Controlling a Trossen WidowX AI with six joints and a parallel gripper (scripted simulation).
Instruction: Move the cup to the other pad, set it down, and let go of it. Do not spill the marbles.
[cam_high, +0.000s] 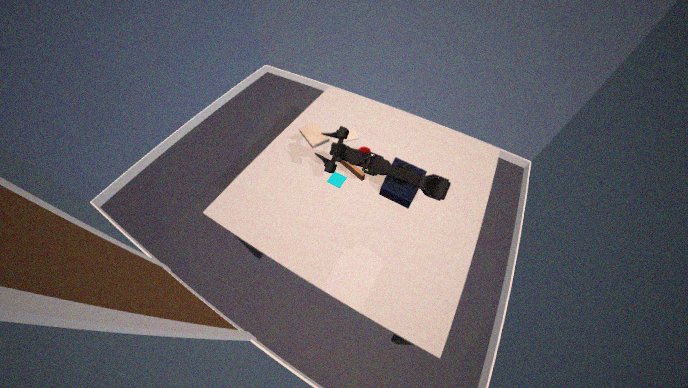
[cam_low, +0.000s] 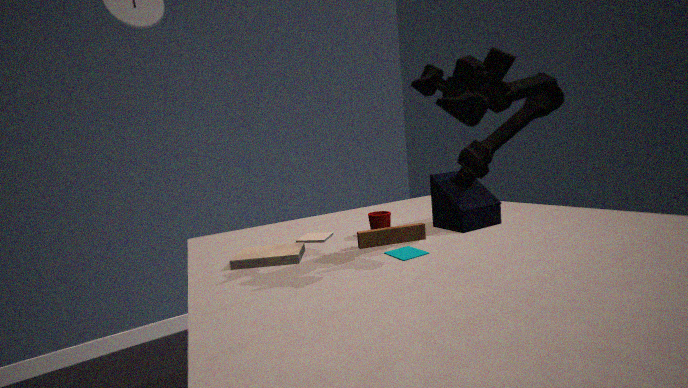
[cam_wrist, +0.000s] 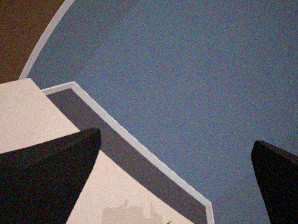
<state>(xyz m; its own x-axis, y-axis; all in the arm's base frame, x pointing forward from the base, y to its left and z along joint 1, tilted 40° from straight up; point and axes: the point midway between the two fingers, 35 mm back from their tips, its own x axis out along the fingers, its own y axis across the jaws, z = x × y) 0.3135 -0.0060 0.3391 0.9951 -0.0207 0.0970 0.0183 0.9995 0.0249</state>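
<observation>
Since red cup (cam_low: 379, 219) waits behind brown wooden bar (cam_low: 391, 235), gripper (cam_high: 330, 146) hangs high, fingers spread, empty; teal pad (cam_low: 406, 253) beyond bar probably target

- Table top (cam_low: 450, 320): pale, matt, faintly grainy, no gloss.
- Cup (cam_low: 379, 219): red, matt, plastic-like; smooth wall.
- Upright board (cam_low: 391, 235): brown, wood-toned, dull finish.
- Flat slab (cam_low: 267, 255): lighter tan, also wood-like, matt.
- Cyan pad (cam_low: 406, 253): thin, flat, even colour, matt; could be paper or foam, view too coarse to say.
- Beige pad (cam_low: 314, 236): thin, matt.
- Arm (cam_low: 505, 130): black, matt, plastic-looking.
- Base block (cam_low: 465, 202): dark navy, smooth, dull.
</observation>
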